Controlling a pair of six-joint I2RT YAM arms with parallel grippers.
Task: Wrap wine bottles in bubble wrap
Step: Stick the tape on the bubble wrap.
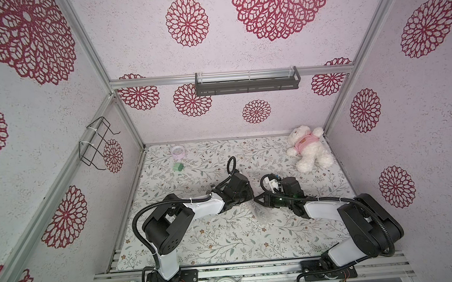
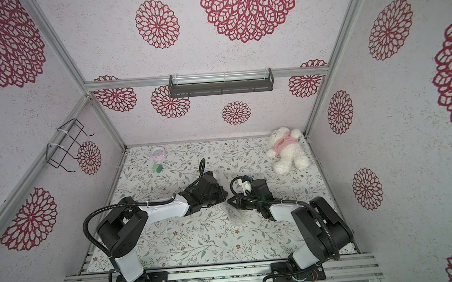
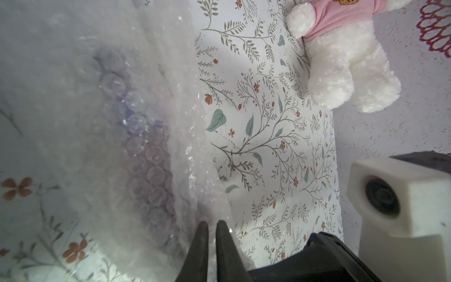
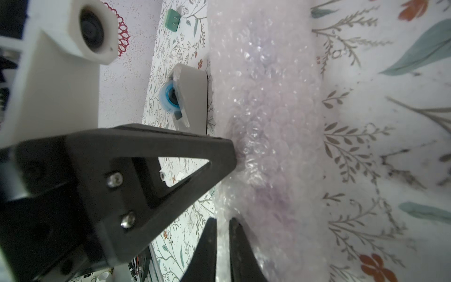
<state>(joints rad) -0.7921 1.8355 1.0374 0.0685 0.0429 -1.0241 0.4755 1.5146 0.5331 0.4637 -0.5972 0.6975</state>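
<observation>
Surveying the floral counter (image 1: pixel 226 242) first: it carries all the items. The teddy bear (image 1: pixel 310 149), the bulkiest loose item, lies at 2 o'clock, well apart from the work and no obstruction.

The bubble wrap (image 1: pixel 261 214) sits at centre as a whitish, crinkly tube running roughly 12 to 6 o'clock, partly under both arms. It is judged light, soft and springy, likely to unroll if released. The film looks slippery, so hold it at the overlapping edge, mid-length.

The wine bottle (image 3: pixel 144 136) is inside, showing only as a purple tint through the bubbles. Being glass, it is judged heavier than its cover and liable to slide out of an open end.

The tape dispenser (image 4: pixel 192 97) stands just beside the tube on its 9 o'clock side, close enough to be knocked.

The left claw (image 3: pixel 211 223) and right claw (image 4: pixel 222 219) meet the tube from 9 and 3 o'clock. Each is nearly closed and appears to pinch a fold of wrap.

The green block (image 1: pixel 178 167) and a small pink round object (image 1: pixel 177 151), toward 10 and 11 o'clock, lie well apart.
</observation>
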